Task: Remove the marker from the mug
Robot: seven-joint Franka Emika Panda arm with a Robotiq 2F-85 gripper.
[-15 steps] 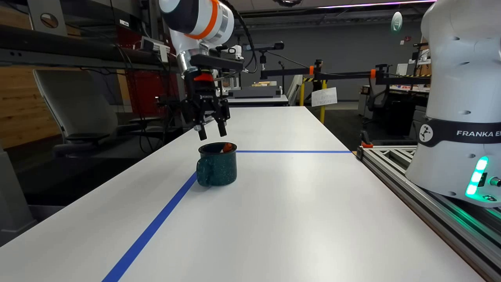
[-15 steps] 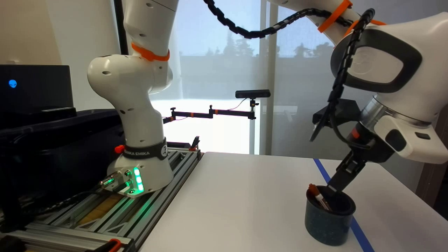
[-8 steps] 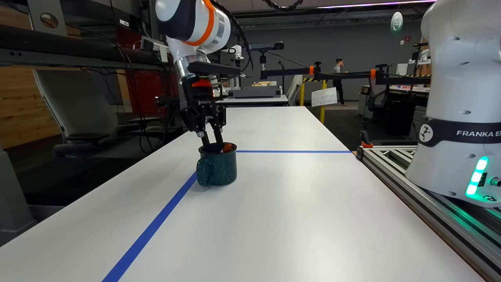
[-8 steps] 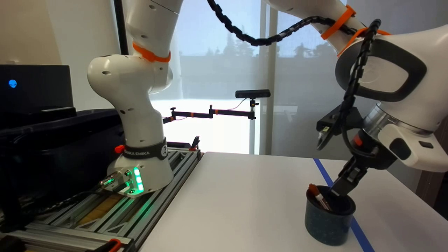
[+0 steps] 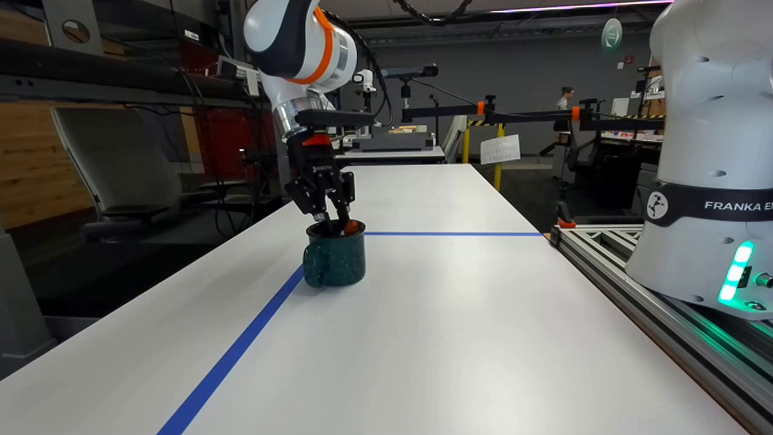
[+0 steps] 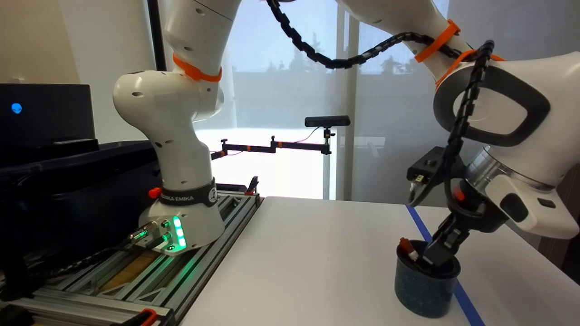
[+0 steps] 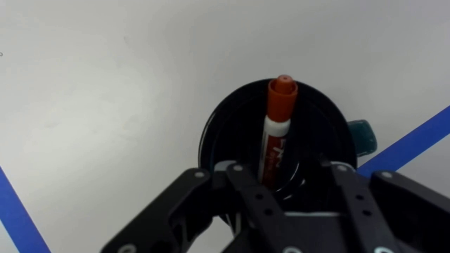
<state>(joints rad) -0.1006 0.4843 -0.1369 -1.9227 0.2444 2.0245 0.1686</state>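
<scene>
The marker is in the mug, leaning, cap end up at the rim. The mug sits upright on a white tabletop; a blue tape line runs up to it. The hand reaches into the mouth, jaws spread, a gap between.

In an exterior view: both fingers show, tips hidden behind the mug wall. Of the marker, a bit of orange-red over the rim. Curve of the handle and pale flecks on the wall readable here. Far back, a person.

In an exterior view: a single finger covers much of the barrel; cap and some white stick out beside it. Behind, a dark panel with a lit blue emblem.

Wrist view, looking down: orange-red cap, white collar, dark red barrel with pale lettering, running toward the gap. Lower end lost in the black interior, fingertips likewise; cannot tell if either touches the barrel. Handle foreshortened to a teal stub near blue tape.
</scene>
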